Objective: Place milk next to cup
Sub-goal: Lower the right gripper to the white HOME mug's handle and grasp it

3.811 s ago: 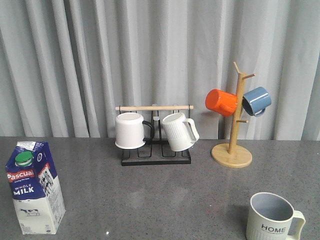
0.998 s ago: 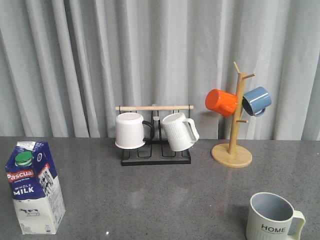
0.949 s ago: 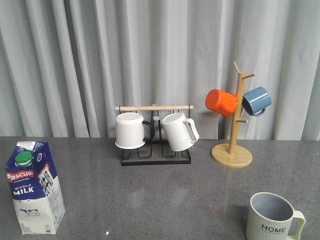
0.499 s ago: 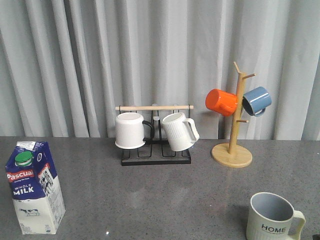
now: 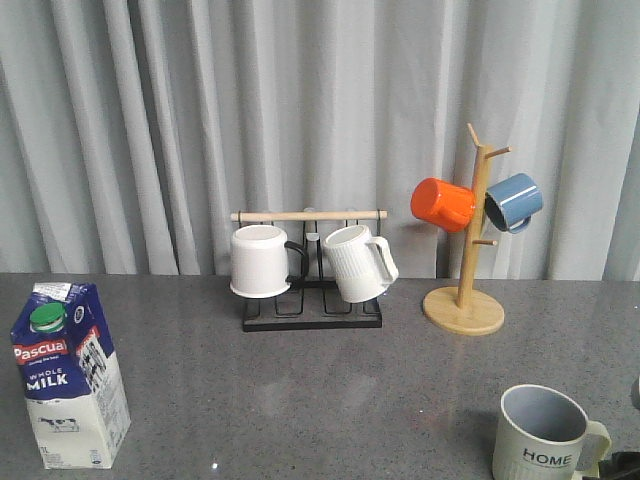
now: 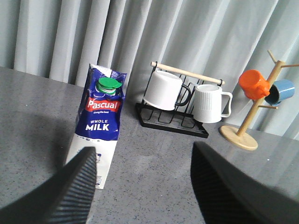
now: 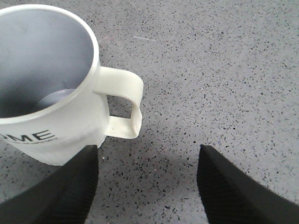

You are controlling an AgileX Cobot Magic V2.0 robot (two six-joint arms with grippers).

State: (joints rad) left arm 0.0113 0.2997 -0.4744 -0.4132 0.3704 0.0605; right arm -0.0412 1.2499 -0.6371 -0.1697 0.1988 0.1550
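Observation:
The milk point(image 5: 70, 375) is a tall blue-and-white carton with a green cap, standing upright at the near left of the grey table; the left wrist view shows the milk point(image 6: 103, 123) just ahead of my left gripper point(image 6: 145, 186). That gripper is open, and the carton stands in front of its left finger point(image 6: 74, 191), apart from it. The cup point(image 5: 540, 435), cream with "HOME" lettering, stands at the near right. My right gripper point(image 7: 147, 186) is open over bare table, close in front of the cup point(image 7: 46, 84) and its handle point(image 7: 126, 107). A dark bit of the right arm point(image 5: 622, 464) shows beside the cup.
A black wire rack point(image 5: 312, 300) with two white mugs stands at the back centre. A wooden mug tree point(image 5: 465, 300) with an orange mug point(image 5: 442, 204) and a blue mug point(image 5: 514, 201) stands at the back right. Grey curtains hang behind the table.
The right arm has come into the front view at the bottom right corner, beside the cup. The milk and cup have not moved.

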